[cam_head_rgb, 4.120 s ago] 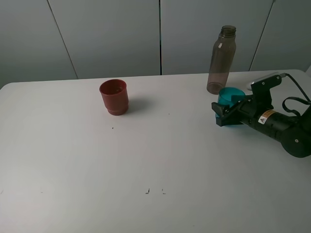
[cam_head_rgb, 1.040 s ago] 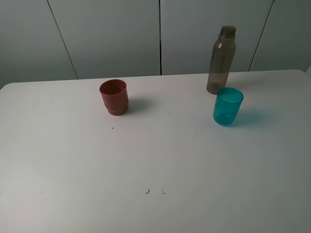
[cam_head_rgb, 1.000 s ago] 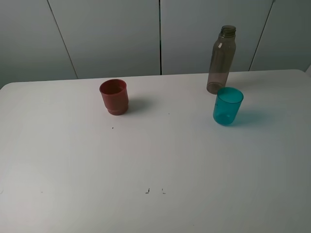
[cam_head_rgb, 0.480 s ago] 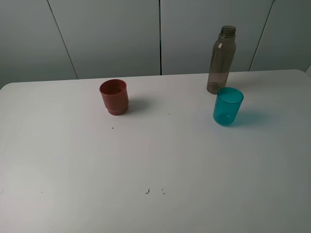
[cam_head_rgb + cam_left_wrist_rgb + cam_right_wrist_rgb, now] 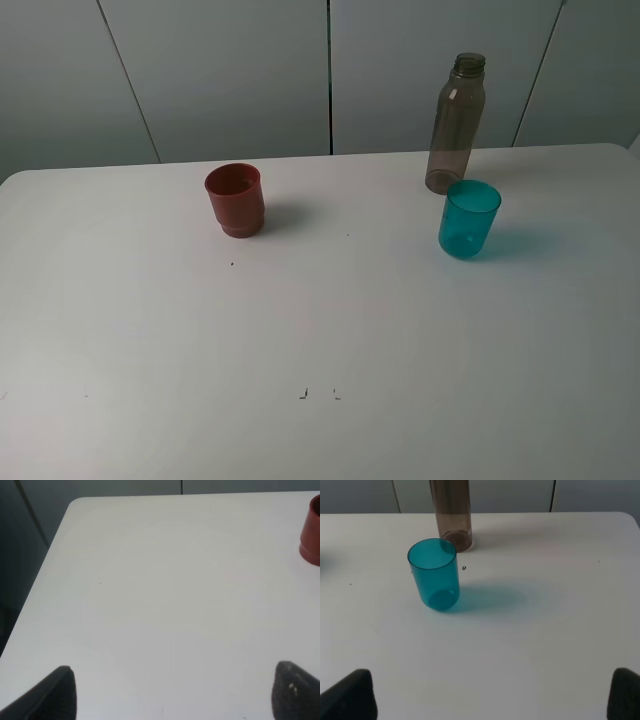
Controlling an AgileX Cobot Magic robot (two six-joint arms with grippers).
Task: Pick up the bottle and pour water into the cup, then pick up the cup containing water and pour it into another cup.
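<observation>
The grey-brown bottle (image 5: 456, 122) stands upright at the back right of the white table (image 5: 320, 330); its lower part shows in the right wrist view (image 5: 451, 511). The teal cup (image 5: 468, 219) stands upright just in front of it, also in the right wrist view (image 5: 434, 574). The red cup (image 5: 235, 199) stands at the back left; its edge shows in the left wrist view (image 5: 311, 531). Neither gripper shows in the high view. My left gripper (image 5: 175, 692) is open and empty, far from the red cup. My right gripper (image 5: 490, 692) is open and empty, well back from the teal cup.
Grey wall panels (image 5: 330, 70) rise behind the table. The table's left edge and corner (image 5: 60, 525) show in the left wrist view. Small dark marks (image 5: 318, 393) lie on the tabletop near the front.
About four seconds ago the right arm was at the teal cup; it has since withdrawn out of the high view. Nothing has moved in the last second.
</observation>
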